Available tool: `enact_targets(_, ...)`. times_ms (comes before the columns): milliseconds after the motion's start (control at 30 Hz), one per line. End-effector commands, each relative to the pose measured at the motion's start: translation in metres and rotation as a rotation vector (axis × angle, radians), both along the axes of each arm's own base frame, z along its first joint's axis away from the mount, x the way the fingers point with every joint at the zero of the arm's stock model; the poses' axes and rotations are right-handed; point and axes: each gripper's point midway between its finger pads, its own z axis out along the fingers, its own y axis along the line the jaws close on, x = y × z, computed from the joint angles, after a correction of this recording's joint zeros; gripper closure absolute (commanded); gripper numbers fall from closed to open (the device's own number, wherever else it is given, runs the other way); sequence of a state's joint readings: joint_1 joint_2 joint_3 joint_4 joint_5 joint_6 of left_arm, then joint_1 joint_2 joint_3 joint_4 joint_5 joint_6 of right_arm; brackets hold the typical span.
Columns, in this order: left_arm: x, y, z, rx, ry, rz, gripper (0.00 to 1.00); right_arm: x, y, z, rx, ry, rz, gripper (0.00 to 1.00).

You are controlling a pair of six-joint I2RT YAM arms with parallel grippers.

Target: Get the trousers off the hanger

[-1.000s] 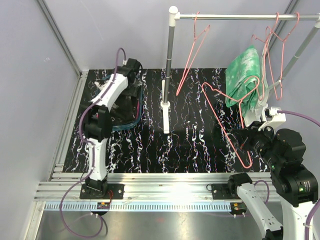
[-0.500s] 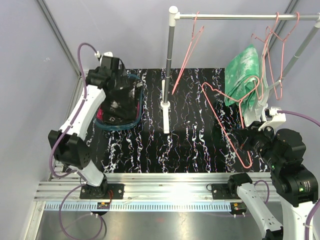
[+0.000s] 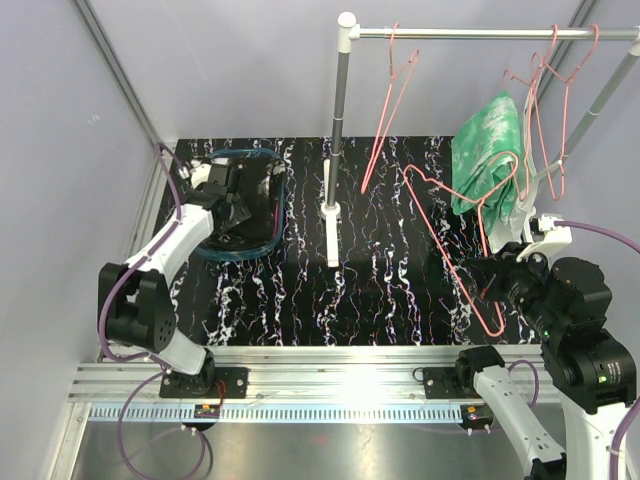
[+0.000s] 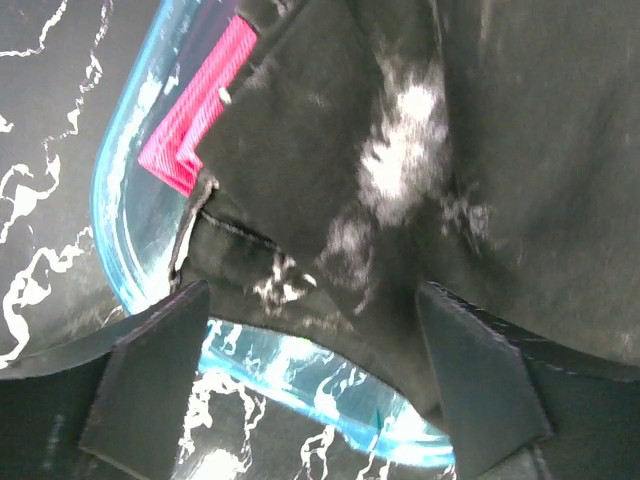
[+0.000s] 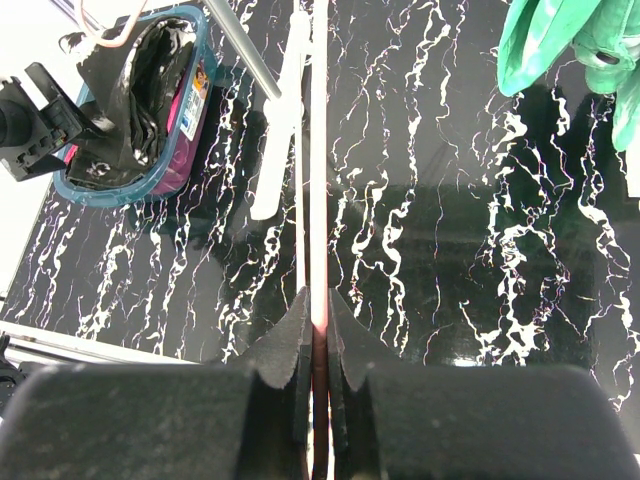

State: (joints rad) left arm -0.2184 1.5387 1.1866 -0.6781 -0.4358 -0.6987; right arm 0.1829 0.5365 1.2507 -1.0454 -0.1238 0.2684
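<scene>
- Landmark: rack post (image 3: 340,140), upright mid-bench
- Left of the post: blue tub (image 3: 215,250) on the bench (image 3: 380,290). The black speckled trousers (image 4: 400,150) are heaped in it, with the magenta trousers (image 4: 195,110) showing beneath at one edge
- Left hand (image 4: 310,370) low over the tub, fingers wide apart, nothing between them; the black cloth lies just beyond the tips
- Right of the post: green-and-white trousers (image 3: 487,150) hang draped on pink wire, not yet off
- Right hand (image 5: 315,300), right of the post and nearer the arms, is pinched tight on the thin wire of a pink hanger (image 3: 450,240). Its far end crosses the green cloth; cannot tell if that same wire carries it
- Risks, as judged:
  - a left fingertip could snag the black cloth on lifting and drag it over the tub rim
  - the thin wire may twist or slip in the right hand when the green pair is tugged
  - the tug could knock the empty hangers (image 3: 545,90) on the rail
  - loosed green cloth could drop to the bench, well short of the tub
- Writing: a sticker (image 5: 195,95) on the tub wall, too small to read; no brand seen
</scene>
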Motion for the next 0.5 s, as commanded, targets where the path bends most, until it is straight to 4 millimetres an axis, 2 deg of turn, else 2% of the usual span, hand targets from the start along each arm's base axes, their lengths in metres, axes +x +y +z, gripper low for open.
enact_targets(0,0.031,0.015,0.027,0.016,-0.169,0.092,0.19,-0.002,0.003,0.009,-0.002,-0.035,0.024,1.00)
enact_targets(67,0.037,0.023,0.025,0.046,-0.161,0.106,0.22,-0.002,0.002,0.008,-0.003,-0.034,0.022,1.00)
enact_targets(200,0.046,0.027,0.024,0.034,-0.163,0.107,0.53,-0.002,0.002,0.007,-0.003,-0.032,0.019,1.00)
enact_targets(233,0.045,0.028,0.026,0.038,-0.164,0.110,0.68,-0.001,0.002,0.006,-0.004,-0.029,0.018,1.00)
enact_targets(333,0.041,0.030,0.030,0.038,-0.185,0.115,0.86,-0.002,0.002,0.007,-0.003,-0.030,0.020,1.00)
enact_targets(400,0.040,0.034,0.032,0.030,-0.194,0.123,0.93,-0.001,0.002,0.007,-0.003,-0.030,0.020,1.00)
enact_targets(433,0.036,0.035,0.033,0.027,-0.194,0.125,1.00,-0.002,0.002,0.009,-0.002,-0.035,0.020,1.00)
enact_targets(467,0.035,0.036,0.035,0.028,-0.201,0.127,1.00,-0.002,0.002,0.008,-0.002,-0.032,0.022,1.00)
